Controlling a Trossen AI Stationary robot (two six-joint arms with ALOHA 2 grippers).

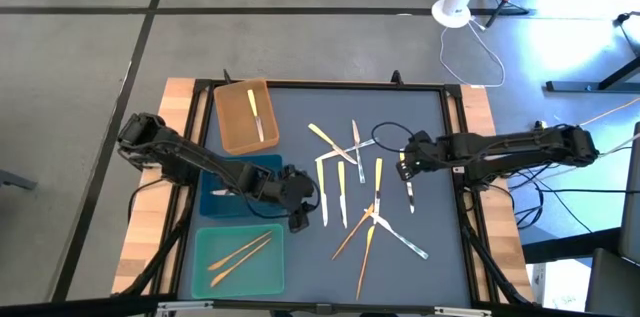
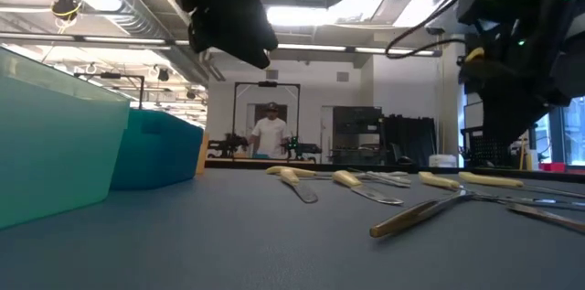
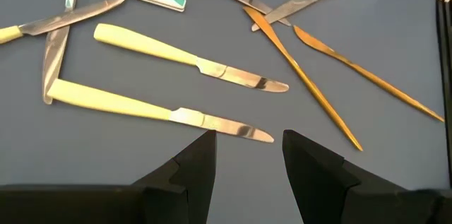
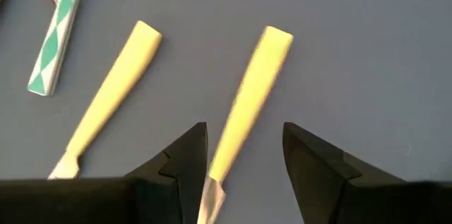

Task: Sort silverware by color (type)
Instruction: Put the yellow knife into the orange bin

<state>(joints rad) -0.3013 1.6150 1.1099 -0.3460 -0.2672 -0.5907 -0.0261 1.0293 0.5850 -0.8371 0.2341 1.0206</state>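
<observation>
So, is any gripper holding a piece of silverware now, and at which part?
It seems not. The left gripper is open above the mat, near a yellow-handled knife. The right gripper is open above another yellow-handled knife, not closed on it.

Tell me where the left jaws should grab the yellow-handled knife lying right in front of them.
Grip the yellow-handled knife on its thick yellow handle, not the thin flat blade. It lies flat on the table, so come straight down from above, jaws spanning the handle's width. The left gripper is open near the blade tip and would likely need to shift along toward the handle.
</observation>
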